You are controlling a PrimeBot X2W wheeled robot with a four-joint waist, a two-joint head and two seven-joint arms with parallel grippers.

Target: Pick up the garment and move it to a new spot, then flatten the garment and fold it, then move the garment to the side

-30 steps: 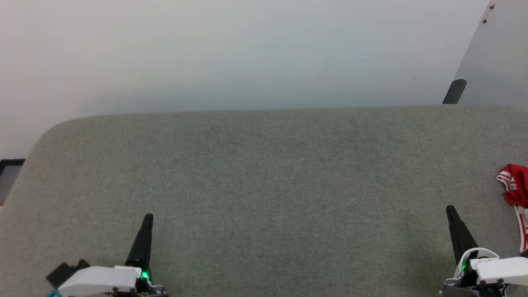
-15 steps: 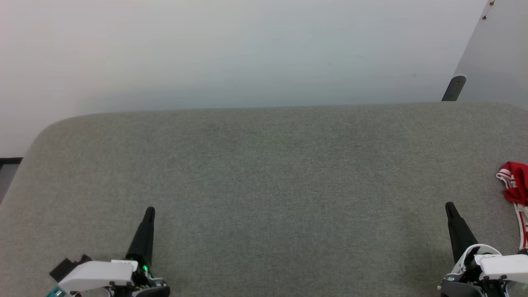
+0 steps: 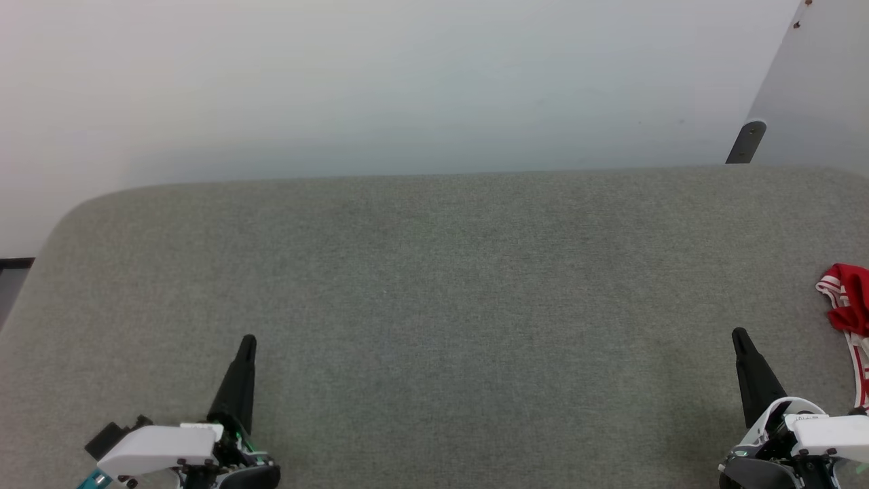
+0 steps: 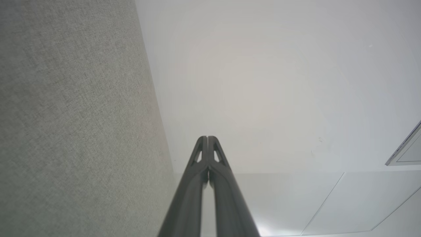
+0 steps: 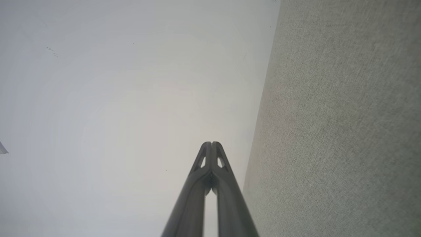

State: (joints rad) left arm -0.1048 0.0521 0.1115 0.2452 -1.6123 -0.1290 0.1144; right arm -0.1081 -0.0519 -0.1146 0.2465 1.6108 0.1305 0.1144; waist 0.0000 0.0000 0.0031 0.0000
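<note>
The garment (image 3: 850, 312) is a crumpled red piece with red-and-white striped trim, lying at the far right edge of the head view, partly cut off. My right gripper (image 3: 738, 335) stands shut at the lower right, a short way left of the garment and apart from it. Over at the lower left, my left gripper (image 3: 248, 341) is shut too, with nothing in it. In each wrist view the two dark fingers meet at the tips, the left gripper (image 4: 207, 137) and the right gripper (image 5: 211, 143) both empty.
A grey fabric-covered surface (image 3: 434, 285) spans the head view, its rounded corner at the far left. Behind it is a pale wall, with a dark post (image 3: 745, 141) and a white panel at the upper right.
The whole head view has slid slightly, so the surface and the garment sit a little higher in the picture. Both grippers stay shut and keep their places near the bottom corners.
</note>
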